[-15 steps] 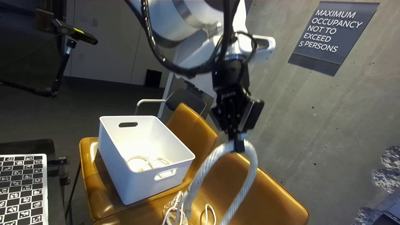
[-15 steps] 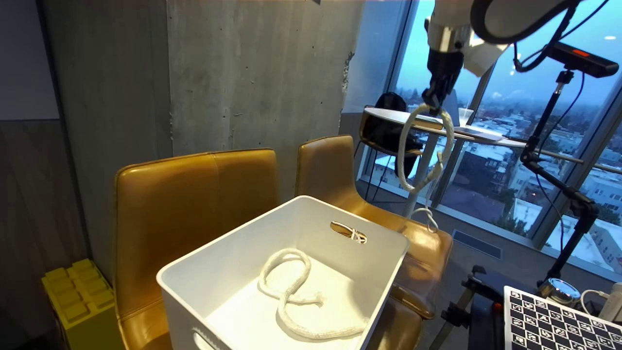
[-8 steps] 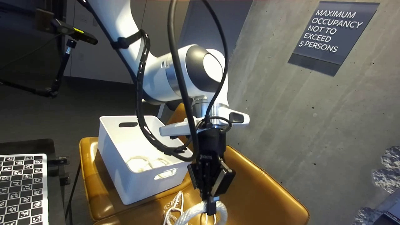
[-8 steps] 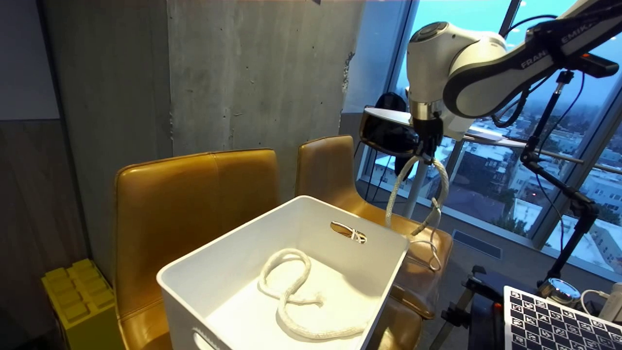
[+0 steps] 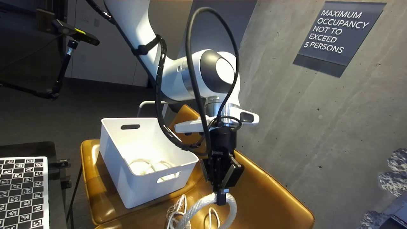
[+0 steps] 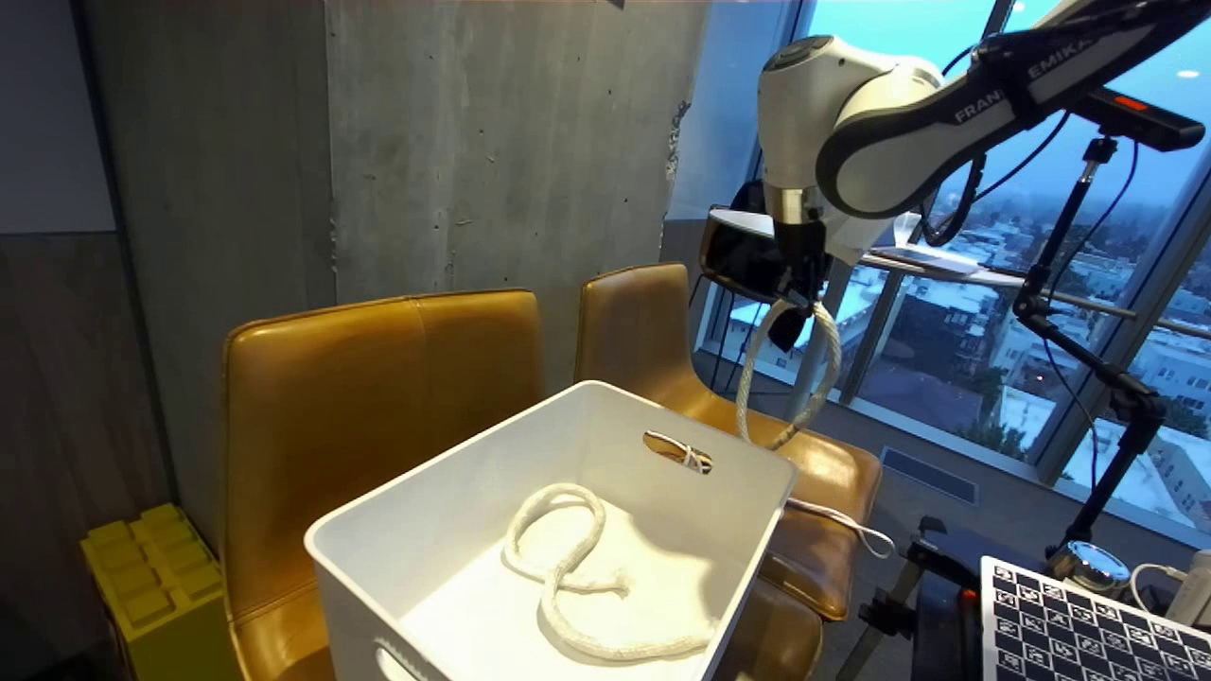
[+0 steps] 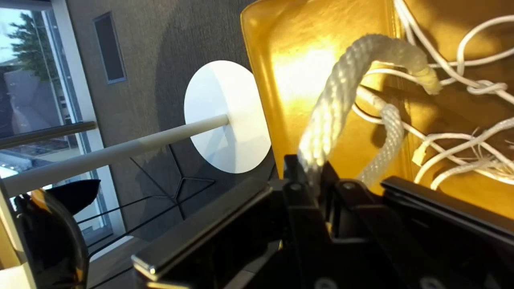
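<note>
Leftward by a little since half a second ago: so the Robotiq gripper [image 6: 804,305] has shifted in an exterior view, taking a thick white braided rope [image 7: 333,105] with it, and a thin cord [image 6: 833,515] now juts out below. From where I stand, the fingers [image 5: 221,199] are pinched narrow on that rope at the top of its loop, so it drapes down both sides at the bottom middle of an exterior view; its lower part leaves the frame, and whether it touches the empty-backed leather chair [image 5: 270,187] beneath I can't say. I'd judge the step in hand as carrying: grasped and aloft, not yet set down. What the next move calls for, to my eye, is a steady pinch and some height, since a tangle of thin white cords [image 5: 178,210] lies just beside the hanging loop and could snag. Left of the fingers stands a white plastic bin [image 5: 149,190], its high walls in the way of any low sweep; a second white rope [image 6: 558,580] lies curled on its floor. At the far left sit a checkered calibration board [image 5: 24,194] and, above it, a stand-mounted camera [image 5: 76,33].
</note>
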You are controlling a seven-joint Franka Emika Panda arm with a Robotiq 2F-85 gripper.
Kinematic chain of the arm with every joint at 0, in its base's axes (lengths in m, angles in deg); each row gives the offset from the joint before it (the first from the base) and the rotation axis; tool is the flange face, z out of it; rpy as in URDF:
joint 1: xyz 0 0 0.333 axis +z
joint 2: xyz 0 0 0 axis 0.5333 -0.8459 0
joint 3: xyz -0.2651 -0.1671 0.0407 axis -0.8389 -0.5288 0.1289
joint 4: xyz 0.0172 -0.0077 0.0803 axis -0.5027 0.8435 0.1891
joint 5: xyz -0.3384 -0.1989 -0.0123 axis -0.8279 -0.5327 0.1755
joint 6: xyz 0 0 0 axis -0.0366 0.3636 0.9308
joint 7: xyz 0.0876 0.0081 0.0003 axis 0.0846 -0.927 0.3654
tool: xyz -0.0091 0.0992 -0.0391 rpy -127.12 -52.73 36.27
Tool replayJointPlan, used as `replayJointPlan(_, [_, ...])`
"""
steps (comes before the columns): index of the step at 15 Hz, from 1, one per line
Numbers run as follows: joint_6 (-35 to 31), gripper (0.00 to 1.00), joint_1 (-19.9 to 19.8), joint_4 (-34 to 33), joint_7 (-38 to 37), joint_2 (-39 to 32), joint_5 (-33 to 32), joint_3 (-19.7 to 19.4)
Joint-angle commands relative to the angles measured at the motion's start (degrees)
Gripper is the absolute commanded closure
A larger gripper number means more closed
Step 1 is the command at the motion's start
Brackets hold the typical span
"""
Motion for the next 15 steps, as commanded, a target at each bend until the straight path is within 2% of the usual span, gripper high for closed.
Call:
replayJointPlan(1, [3.55,0.97,0.25,-5.15,1.94,-1.60,5.24,0.80])
replayJointPlan(2, [4.53,0.97,0.09,-6.82,2.14,-2.16,7.59,0.81])
replayJointPlan(7, [7.37,0.97,3.30,-9.93,1.19,0.36,10.73,1.14])
replayJointPlan(15, [17.04,0.97,14.29,-14.01,-4.06,8.01,11.08,7.64])
